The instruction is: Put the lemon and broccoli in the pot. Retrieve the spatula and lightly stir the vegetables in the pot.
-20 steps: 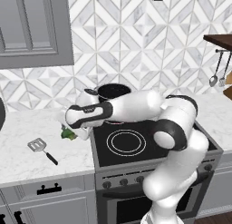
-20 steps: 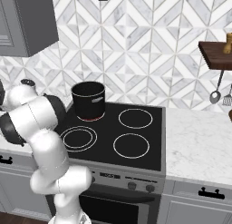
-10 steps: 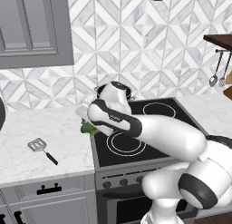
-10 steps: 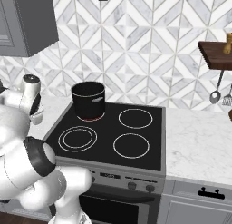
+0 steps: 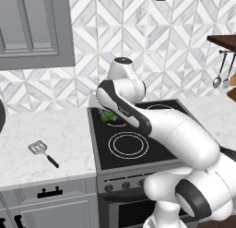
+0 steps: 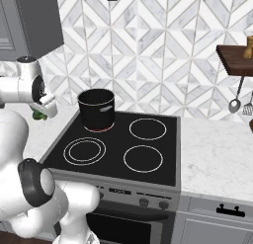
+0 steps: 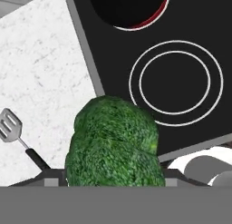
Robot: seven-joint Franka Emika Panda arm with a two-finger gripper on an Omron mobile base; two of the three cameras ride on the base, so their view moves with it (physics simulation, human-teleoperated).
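My gripper (image 5: 109, 115) is shut on the broccoli (image 5: 108, 117), a green floret held above the stove's left edge. From the right base the broccoli (image 6: 37, 114) hangs left of the black pot (image 6: 97, 109), apart from it, under my gripper (image 6: 40, 109). In the hand view the broccoli (image 7: 115, 143) bulges between the jaws of my gripper (image 7: 113, 175), and the pot (image 7: 127, 7) lies ahead at the top. The spatula (image 5: 42, 152) rests flat on the white counter; the hand view has the spatula (image 7: 13, 132) at the left. The lemon is out of view.
The black stove (image 6: 123, 154) has four ring burners, and the pot stands on the back left one. Metal utensils (image 6: 237, 102) hang under a wooden shelf at the right. White marble counter (image 5: 50, 135) runs left of the stove, with a grey cabinet (image 5: 32, 28) above.
The arm has swung right and up, carrying the broccoli from over the counter to over the stove's left edge, nearer the pot. The spatula has stayed put.
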